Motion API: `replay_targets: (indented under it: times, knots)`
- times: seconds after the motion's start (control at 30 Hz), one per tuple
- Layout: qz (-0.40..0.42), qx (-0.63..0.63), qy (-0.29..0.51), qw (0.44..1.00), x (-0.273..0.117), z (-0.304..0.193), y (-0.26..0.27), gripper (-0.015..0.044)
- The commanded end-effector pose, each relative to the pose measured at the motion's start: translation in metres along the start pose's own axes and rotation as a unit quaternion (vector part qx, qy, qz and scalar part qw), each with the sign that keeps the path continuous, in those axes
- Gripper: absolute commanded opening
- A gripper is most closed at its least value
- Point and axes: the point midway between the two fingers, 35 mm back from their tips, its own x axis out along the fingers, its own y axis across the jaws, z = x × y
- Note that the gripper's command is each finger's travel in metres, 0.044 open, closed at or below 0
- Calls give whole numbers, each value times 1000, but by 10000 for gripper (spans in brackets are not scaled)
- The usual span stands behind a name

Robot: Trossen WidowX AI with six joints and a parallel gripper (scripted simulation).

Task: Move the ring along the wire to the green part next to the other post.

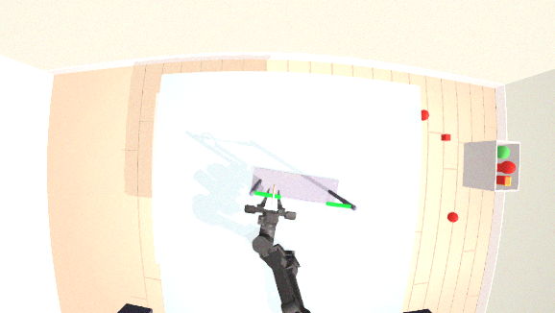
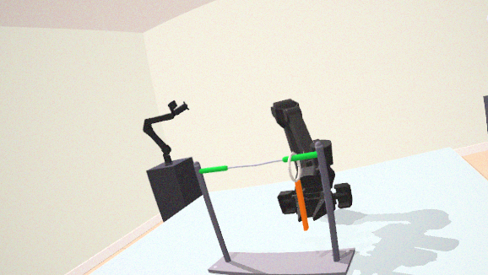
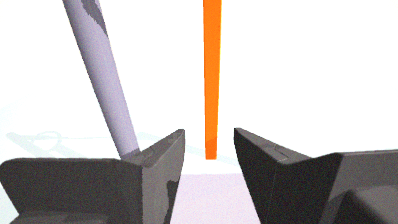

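Note:
The pale ring hangs around the green part near its inner end, beside the post. Its orange handle hangs down, slightly tilted in the exterior view. My gripper is open, with its fingers on either side of the handle and a gap on each side in the wrist view. The thin grey wire runs to the other green part at the other post.
Both posts stand on a grey-purple base. The near post is close to one finger in the wrist view. A second small arm on a dark block shows in the background. An open box and several red objects lie far right.

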Motion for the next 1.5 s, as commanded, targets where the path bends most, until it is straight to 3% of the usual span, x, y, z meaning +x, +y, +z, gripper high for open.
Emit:
replay_targets:
  times: [0.0, 0.7, 1.07, 1.47]
  knots:
    - [-2, 4, -2, 1000, -8, 0, -2, 160]
    - [-2, 4, -2, 1000, -9, 0, -2, 160]
    - [0, 1, 0, 1000, -59, -1, -2, 440]
    - [0, 1, 0, 1000, -59, -1, -2, 440]
